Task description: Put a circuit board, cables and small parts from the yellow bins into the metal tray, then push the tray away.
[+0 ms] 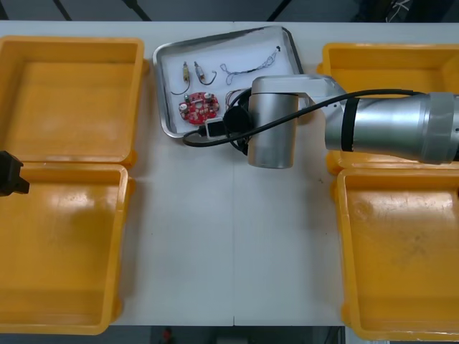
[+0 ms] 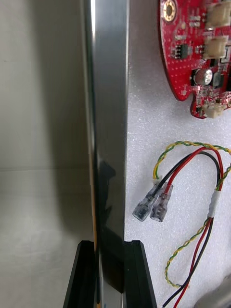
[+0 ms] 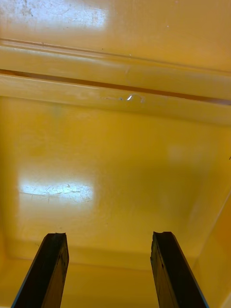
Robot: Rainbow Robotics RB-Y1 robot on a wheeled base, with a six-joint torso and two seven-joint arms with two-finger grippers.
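Clamping the near rim of the tray (image 2: 110,96), the right gripper (image 2: 109,246) sat with the loaded tray lying beyond it.

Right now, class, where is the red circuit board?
In the front view the circuit board lies inside the tray, towards its near left corner, with two small metal parts just beyond it.

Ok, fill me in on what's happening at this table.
The right end effector is shut on the rim of the metal tray, which already holds a red circuit board, cables and small metal parts. The left end effector hangs open over a yellow bin on the left.
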